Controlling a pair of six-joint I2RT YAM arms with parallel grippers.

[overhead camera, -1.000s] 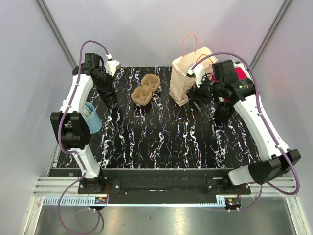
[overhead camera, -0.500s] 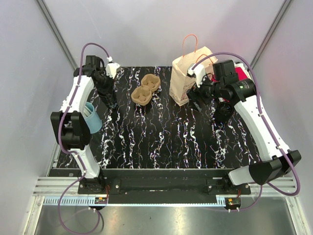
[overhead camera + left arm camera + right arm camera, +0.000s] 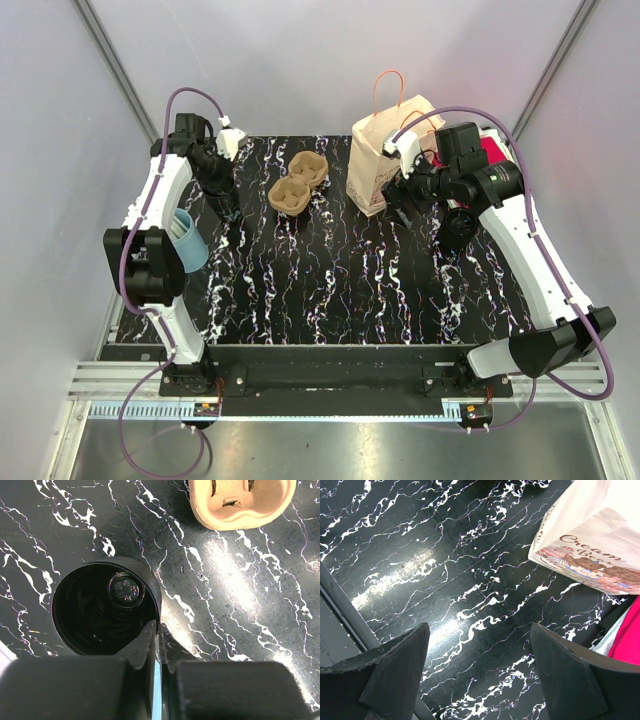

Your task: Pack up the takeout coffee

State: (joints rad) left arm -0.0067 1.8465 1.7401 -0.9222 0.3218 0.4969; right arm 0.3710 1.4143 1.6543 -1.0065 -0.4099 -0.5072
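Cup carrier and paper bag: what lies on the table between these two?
Nothing: only bare black marbled table between the cup carrier and the paper bag, as the top external view shows.

Two robot arms in white shells with black joint housings, the left arm [image 3: 158,192] and the right arm [image 3: 540,262], stand on black bolted bases [image 3: 186,378] at 7 and 5 o'clock in the overhead view. A purple cable [image 3: 190,92] loops over the left arm's upper joints toward 11 o'clock. A second purple cable [image 3: 470,112] arcs over the right arm toward 1 o'clock and trails past its base. Wrist cameras show matte black fingers: the left fingers [image 3: 142,647] taper to narrow edges, while the right fingers [image 3: 395,667] are broad wedges.
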